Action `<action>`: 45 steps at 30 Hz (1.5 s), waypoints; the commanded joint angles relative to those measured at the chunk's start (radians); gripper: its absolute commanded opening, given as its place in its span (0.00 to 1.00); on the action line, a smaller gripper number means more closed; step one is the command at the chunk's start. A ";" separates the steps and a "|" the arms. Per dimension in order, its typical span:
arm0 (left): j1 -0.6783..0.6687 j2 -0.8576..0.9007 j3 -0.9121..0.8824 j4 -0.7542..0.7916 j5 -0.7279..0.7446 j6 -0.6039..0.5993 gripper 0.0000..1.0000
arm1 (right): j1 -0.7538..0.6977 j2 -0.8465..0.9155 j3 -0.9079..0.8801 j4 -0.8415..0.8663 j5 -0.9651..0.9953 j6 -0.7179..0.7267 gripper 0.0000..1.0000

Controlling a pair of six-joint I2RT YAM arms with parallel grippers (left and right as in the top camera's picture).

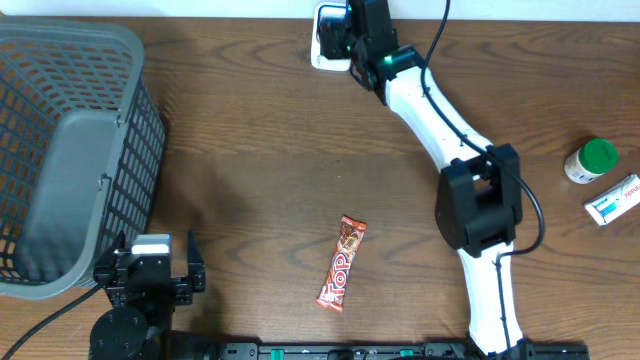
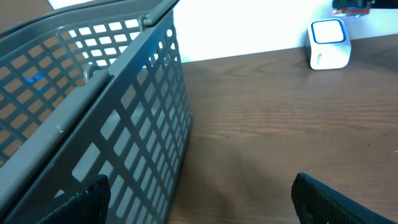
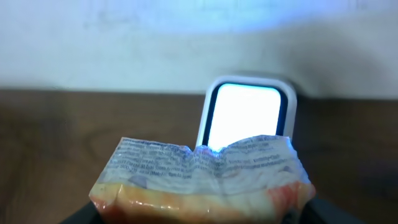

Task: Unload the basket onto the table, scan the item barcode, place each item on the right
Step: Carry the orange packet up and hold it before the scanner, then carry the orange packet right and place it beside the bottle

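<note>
My right gripper (image 3: 202, 216) is shut on a crinkled snack packet (image 3: 199, 174), white with small print on top and orange-yellow below. The packet is held just in front of the white barcode scanner (image 3: 245, 115), whose window glows bright; blue light falls on the packet's top edge. From overhead, the right gripper (image 1: 360, 35) hangs at the table's far edge beside the scanner (image 1: 326, 42), and the packet is hidden under it. My left gripper (image 1: 150, 272) rests open and empty at the near left, next to the basket; its dark fingertips (image 2: 93, 196) show wide apart.
A grey mesh basket (image 1: 70, 150) fills the left side and stands close to the left gripper. A red chocolate bar (image 1: 342, 262) lies near the front centre. A green-lidded bottle (image 1: 590, 160) and a small white box (image 1: 612, 198) sit at the right edge.
</note>
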 commanded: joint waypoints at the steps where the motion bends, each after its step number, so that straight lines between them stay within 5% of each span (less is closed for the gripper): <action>1: 0.004 -0.005 -0.002 0.003 0.006 -0.009 0.92 | -0.007 0.069 0.011 0.092 0.077 0.010 0.59; 10: 0.004 -0.005 -0.002 0.003 0.006 -0.009 0.92 | -0.021 0.153 0.012 0.319 0.126 0.007 0.57; 24: 0.004 -0.005 -0.002 0.003 0.006 -0.009 0.92 | -0.020 0.181 0.045 0.276 0.085 0.007 0.55; 30: 0.004 -0.005 -0.002 0.003 0.006 -0.009 0.92 | -0.023 0.174 0.300 -0.121 0.101 -0.016 0.45; 38: 0.004 -0.005 -0.002 0.003 0.006 -0.009 0.92 | -0.076 0.150 0.710 -0.911 0.315 -0.041 0.50; 45: 0.004 -0.005 -0.002 0.003 0.006 -0.009 0.92 | -0.252 0.151 0.642 -1.251 0.365 0.062 0.50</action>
